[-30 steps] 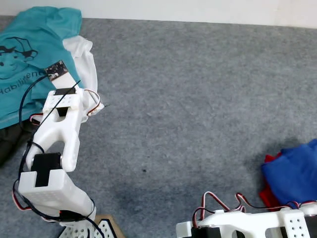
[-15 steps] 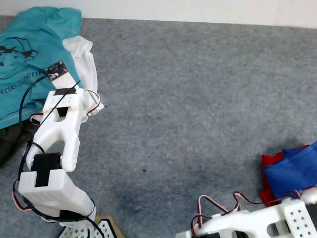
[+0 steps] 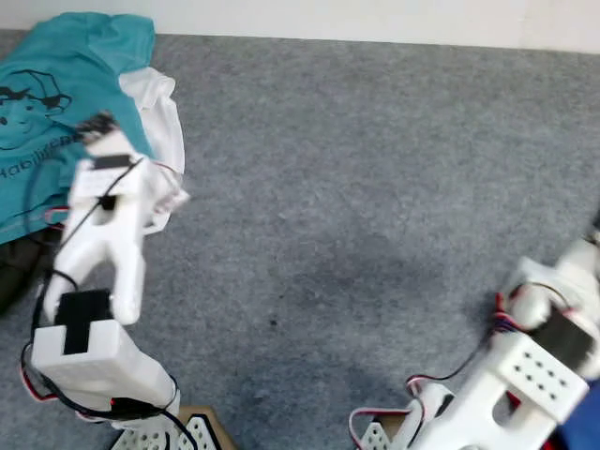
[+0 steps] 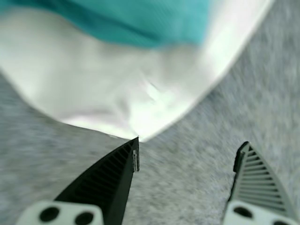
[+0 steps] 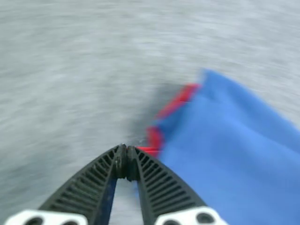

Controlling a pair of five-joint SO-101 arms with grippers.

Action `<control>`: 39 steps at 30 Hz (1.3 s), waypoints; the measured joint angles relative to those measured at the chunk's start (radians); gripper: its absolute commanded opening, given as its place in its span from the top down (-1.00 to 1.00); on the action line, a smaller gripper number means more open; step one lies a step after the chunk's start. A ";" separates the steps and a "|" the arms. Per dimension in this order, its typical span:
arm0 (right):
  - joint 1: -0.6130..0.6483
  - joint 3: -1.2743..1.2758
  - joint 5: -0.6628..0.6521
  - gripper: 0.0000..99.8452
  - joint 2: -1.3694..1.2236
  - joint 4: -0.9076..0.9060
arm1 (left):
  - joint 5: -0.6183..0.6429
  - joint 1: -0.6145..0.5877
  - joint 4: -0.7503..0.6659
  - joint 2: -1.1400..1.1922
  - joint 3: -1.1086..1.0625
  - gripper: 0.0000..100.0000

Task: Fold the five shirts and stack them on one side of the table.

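A teal printed shirt (image 3: 56,103) lies at the table's far left with a white shirt (image 3: 164,112) partly under its right side. My left arm (image 3: 103,234) stands over their lower edge. In the left wrist view my left gripper (image 4: 187,161) is open just off a corner of the white shirt (image 4: 117,93), with the teal shirt (image 4: 117,18) beyond it. My right arm (image 3: 534,366) is at the front right. My right gripper (image 5: 125,161) is shut, its tip beside the edge of a blue shirt (image 5: 234,154) lying on a red shirt (image 5: 180,101).
A dark garment (image 3: 14,272) lies at the left edge below the teal shirt. Grey carpet-like table surface (image 3: 356,169) stretches bare across the middle and back. A sliver of blue cloth (image 3: 586,433) shows at the front right corner.
My right arm swung up and to the left, now covering the blue and red shirts in the high view. My left arm shifted slightly toward the teal and white shirts.
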State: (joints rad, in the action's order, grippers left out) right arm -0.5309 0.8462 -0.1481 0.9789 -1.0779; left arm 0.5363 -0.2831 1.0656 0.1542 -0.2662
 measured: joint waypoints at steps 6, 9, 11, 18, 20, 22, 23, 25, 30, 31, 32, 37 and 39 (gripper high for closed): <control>0.327 -0.037 0.140 0.98 -0.097 -0.018 | 0.002 -0.209 0.132 0.000 0.203 0.35; 0.423 -0.101 0.201 0.98 -0.230 -0.018 | -0.018 -0.236 0.172 0.009 0.276 0.35; 0.474 -0.132 0.227 0.98 -0.324 -0.018 | -0.035 -0.232 0.196 0.044 0.336 0.35; 0.635 -0.094 0.255 0.98 -0.522 0.176 | -0.040 -0.153 0.273 0.236 0.519 0.35; 0.649 -0.046 0.255 0.98 -0.546 0.261 | -0.040 -0.123 0.288 0.287 0.549 0.36; 0.664 -0.003 0.255 0.98 -0.552 0.330 | -0.040 -0.095 0.295 0.324 0.569 0.36; 0.669 0.015 0.255 0.98 -0.559 0.359 | -0.040 -0.081 0.295 0.336 0.578 0.36; 0.671 0.048 0.255 0.98 -0.560 0.411 | -0.040 -0.055 0.295 0.350 0.592 0.36; 0.678 0.117 0.203 0.98 -0.569 0.537 | -0.040 -0.006 0.295 0.358 0.598 0.36; 0.687 0.126 0.192 0.98 -0.577 0.555 | -0.040 -0.003 0.295 0.362 0.598 0.36; 0.694 0.129 0.183 0.98 -0.586 0.569 | -0.040 0.000 0.295 0.364 0.598 0.36; 0.720 0.132 0.169 0.98 -0.618 0.588 | -0.040 0.006 0.292 0.364 0.598 0.43; 0.718 0.132 0.167 0.98 -0.623 0.588 | -0.040 0.006 0.278 0.364 0.598 0.53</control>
State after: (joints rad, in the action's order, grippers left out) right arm 0.1872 0.9782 0.0192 0.3560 -0.4902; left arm 0.4964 -0.2770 1.3433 0.5178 0.3322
